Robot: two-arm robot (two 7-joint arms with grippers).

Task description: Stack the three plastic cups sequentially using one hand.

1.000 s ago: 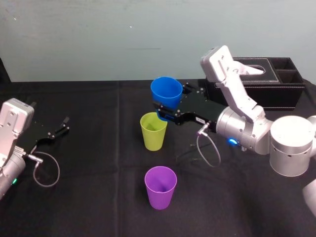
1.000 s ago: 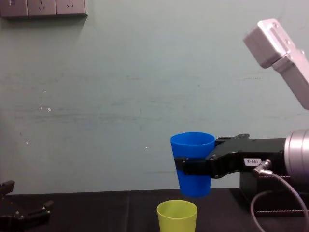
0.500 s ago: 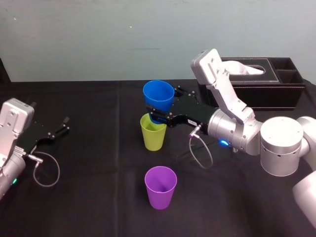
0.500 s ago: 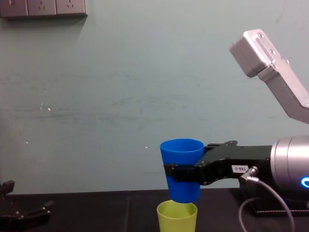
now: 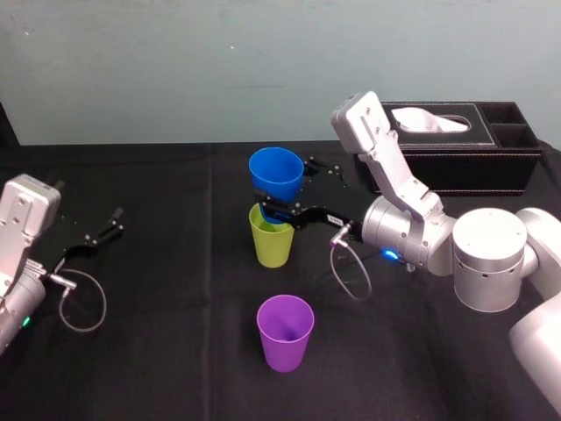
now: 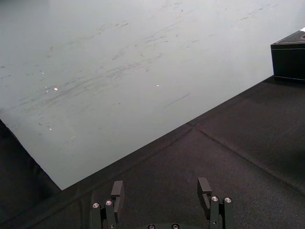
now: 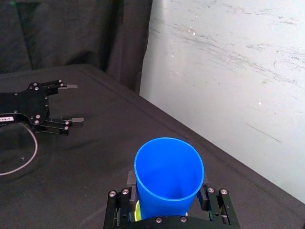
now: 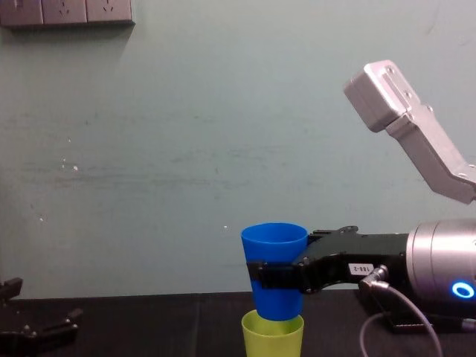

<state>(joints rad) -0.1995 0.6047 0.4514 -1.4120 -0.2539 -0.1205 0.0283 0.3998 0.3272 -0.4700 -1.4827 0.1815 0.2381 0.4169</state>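
Note:
My right gripper (image 5: pixel 279 210) is shut on the blue cup (image 5: pixel 275 175), with a finger on each side of it in the right wrist view (image 7: pixel 167 192). It holds the cup upright, directly over the yellow-green cup (image 5: pixel 273 239). In the chest view the blue cup (image 8: pixel 275 256) has its bottom just inside the rim of the yellow-green cup (image 8: pixel 272 336). Nearer to me, the purple cup (image 5: pixel 285 333) stands alone. My left gripper (image 5: pixel 112 224) is held open above the cloth at the far left, nothing between its fingers (image 6: pixel 116 190).
A black tissue box (image 5: pixel 447 145) stands at the back right behind my right arm. A black cloth (image 5: pixel 175 351) covers the table. Cable loops hang from both wrists, one near the yellow-green cup (image 5: pixel 351 272).
My right gripper has carried the blue cup left and down. It hung behind and to the right of the yellow-green cup; now its bottom sits in that cup's mouth. The left arm stayed still.

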